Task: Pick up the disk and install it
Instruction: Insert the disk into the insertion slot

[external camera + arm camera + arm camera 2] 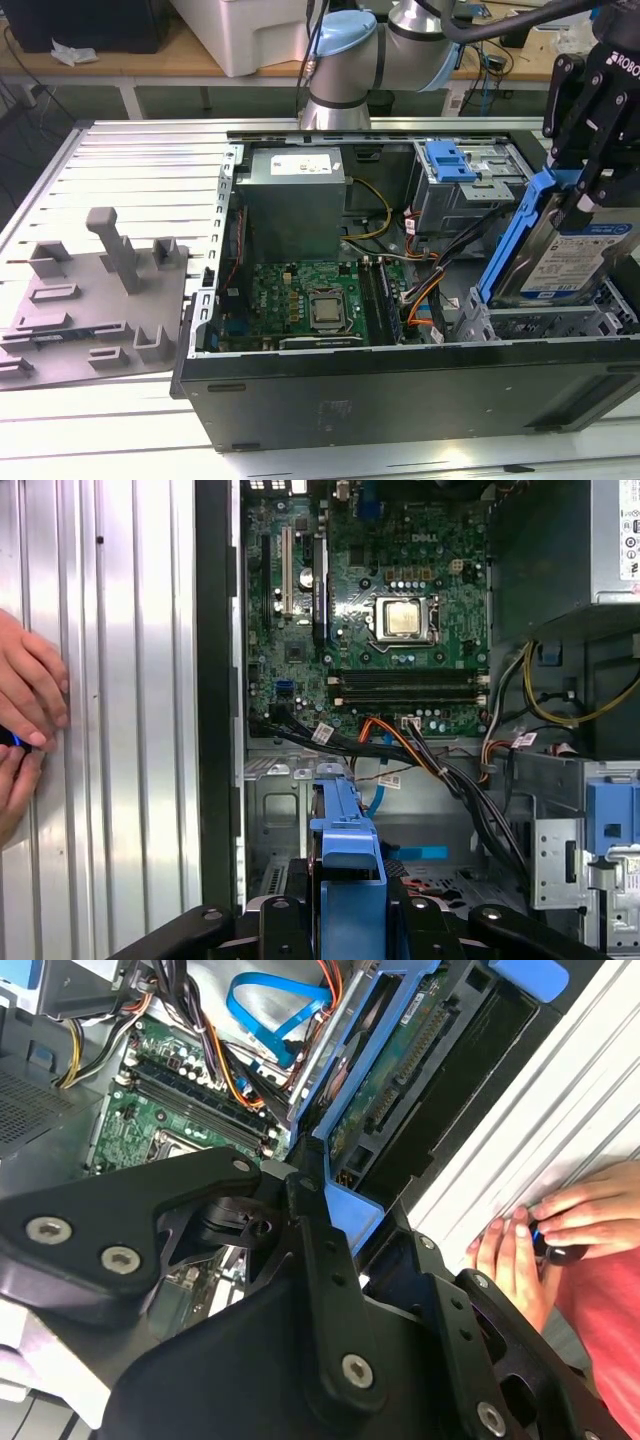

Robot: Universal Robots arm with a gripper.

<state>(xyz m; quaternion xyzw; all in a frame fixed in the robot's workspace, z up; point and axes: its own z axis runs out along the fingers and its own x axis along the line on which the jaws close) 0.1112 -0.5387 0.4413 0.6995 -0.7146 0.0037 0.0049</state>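
Black tool (578, 195) is clamping the disk (585, 255) by its blue rail, jaws closed on it. In the exterior view the disk is hanging tilted, label facing outward, its lower end reaching the grey bay (545, 320) at the corner of the case (400, 390) on the exterior view's right; whether it is touching the bay I cannot tell. The first wrist view is looking along the blue rail between the fingers (283, 920), with the motherboard (370, 610) lying beyond. The second wrist view is showing the disk's green circuit side and connector. Both wrist views are catching a person's hand (25, 705) resting on the ribbed metal surface (130, 730) beside the case. The exterior view is showing a grey fixture plate (90, 300) lying on that surface, well apart on the exterior view's left.
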